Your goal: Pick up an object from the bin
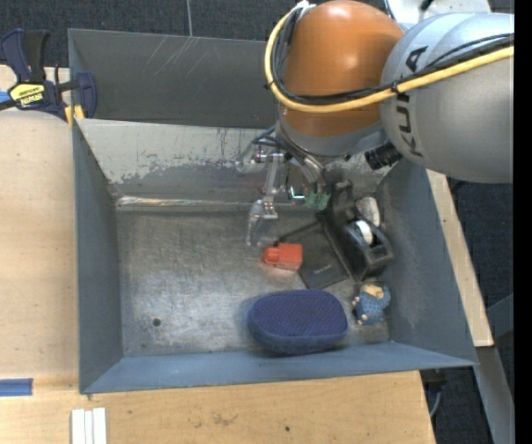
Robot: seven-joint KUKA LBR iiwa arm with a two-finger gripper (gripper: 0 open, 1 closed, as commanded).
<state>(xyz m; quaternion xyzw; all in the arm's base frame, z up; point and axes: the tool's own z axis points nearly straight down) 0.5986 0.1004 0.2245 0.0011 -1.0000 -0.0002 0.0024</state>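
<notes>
The grey metal bin (173, 276) carries 4 loose things toward its right end: a small orange block (282, 256), a blue oval pad (298, 322) by the front wall, a black tape dispenser (365, 240), and possibly a small blue toy (371, 303).

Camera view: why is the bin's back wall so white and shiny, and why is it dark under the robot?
Camera view: the bin shows a pale band of glare on its sloped back wall, probably light bouncing off the metal; same view, the arm with its orange cover blocks light, so shadow darkens the right side around the black thing.
</notes>
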